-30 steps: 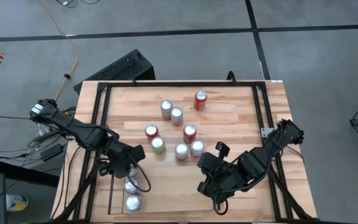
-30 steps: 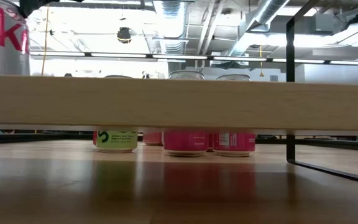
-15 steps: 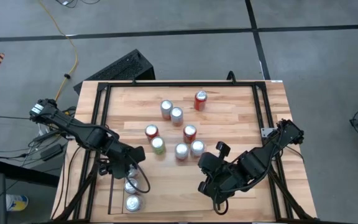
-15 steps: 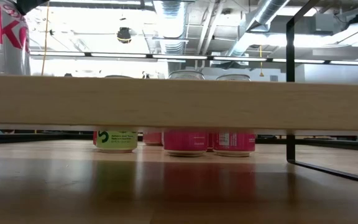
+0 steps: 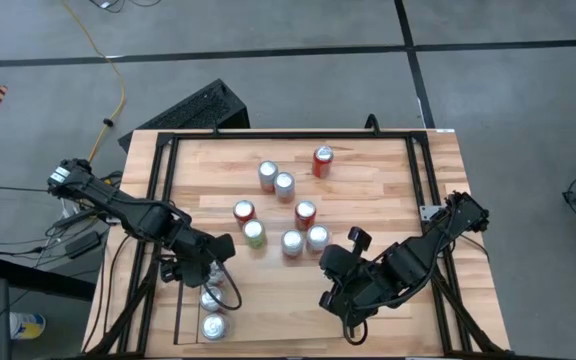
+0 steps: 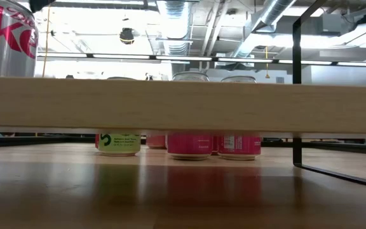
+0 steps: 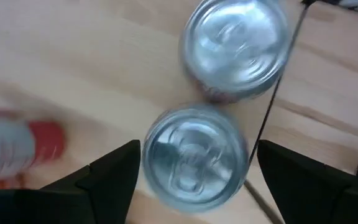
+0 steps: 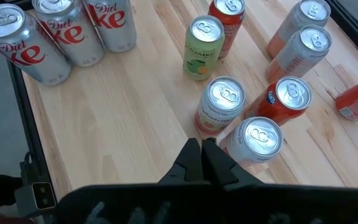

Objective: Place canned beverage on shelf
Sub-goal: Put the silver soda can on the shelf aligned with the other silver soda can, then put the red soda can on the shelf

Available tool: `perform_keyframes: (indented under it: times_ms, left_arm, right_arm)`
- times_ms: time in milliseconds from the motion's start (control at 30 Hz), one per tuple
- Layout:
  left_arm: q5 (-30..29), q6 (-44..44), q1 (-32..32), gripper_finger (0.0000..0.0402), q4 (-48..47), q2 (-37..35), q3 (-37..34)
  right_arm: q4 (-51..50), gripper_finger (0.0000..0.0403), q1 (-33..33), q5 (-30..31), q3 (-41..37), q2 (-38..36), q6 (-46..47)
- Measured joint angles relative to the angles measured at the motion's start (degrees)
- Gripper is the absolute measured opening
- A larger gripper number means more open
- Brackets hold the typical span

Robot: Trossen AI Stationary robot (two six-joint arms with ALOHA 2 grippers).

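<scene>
At the near left we have the left gripper (image 5: 206, 272) over the shelf (image 5: 183, 325), its fingers (image 7: 114, 171) spread wide on either side of a silver can (image 7: 194, 158) that stands on the shelf floor, just beside a second silver can (image 7: 238, 43). We judge the risk lies in lifting away: a finger brushing the can could tip it into its neighbour or against the thin side rail (image 7: 272, 106). Near right, our right gripper (image 8: 201, 158) waits pinched shut. Farther off, the loose cans (image 5: 286, 215) cluster mid-table, untouched.
</scene>
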Motion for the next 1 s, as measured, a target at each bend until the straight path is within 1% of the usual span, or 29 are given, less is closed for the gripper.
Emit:
perform_keyframes:
  times_ms: [133, 300, 433, 533, 600, 733, 800, 900, 1000]
  left_arm:
    - [-2.8, -3.7, 0.5, 0.0309, -1.4, 0.0, 2.0]
    - [-3.5, -9.7, 0.6, 0.0309, -2.9, -0.3, 6.3]
    - [-2.7, -15.6, 0.5, 0.0309, -4.6, -0.5, 10.1]
    - [-3.2, -22.2, 0.3, 0.0309, -5.7, -0.5, 13.8]
    - [-4.3, -26.8, 0.9, 0.0309, -5.1, -0.5, 17.0]
    - [-6.9, -33.5, 3.7, 0.0309, -0.3, -0.6, 22.2]
    - [-7.8, -36.4, 5.8, 0.0309, 1.7, -0.7, 23.2]
    - [-8.0, -41.3, 10.1, 0.0309, 1.2, -0.5, 23.2]
    - [-8.2, -42.2, 13.9, 0.0309, -0.7, 0.1, 23.1]
  right_arm:
    - [0.0, 0.0, 0.0, 0.3, 0.0, 0.0, 0.0]
    - [0.3, 0.0, 0.0, 0.3, 0.0, -0.1, -0.3]
    - [1.0, 0.0, 0.0, 0.6, 0.0, -0.1, -1.7]
    - [0.8, 0.0, 0.0, 3.3, 0.0, -0.1, -2.2]
    - [0.8, 0.0, -0.3, 4.0, -0.1, -0.8, -3.9]
    - [2.9, 0.0, -1.6, 2.8, 0.0, -2.6, -9.3]
    - [3.7, 0.0, -2.2, 2.7, 0.0, -3.7, -11.4]
    - [4.0, 0.0, -3.1, 2.7, 0.0, -6.2, -12.2]
    - [3.6, 0.0008, -3.9, 2.7, 0.0, -9.0, -12.5]
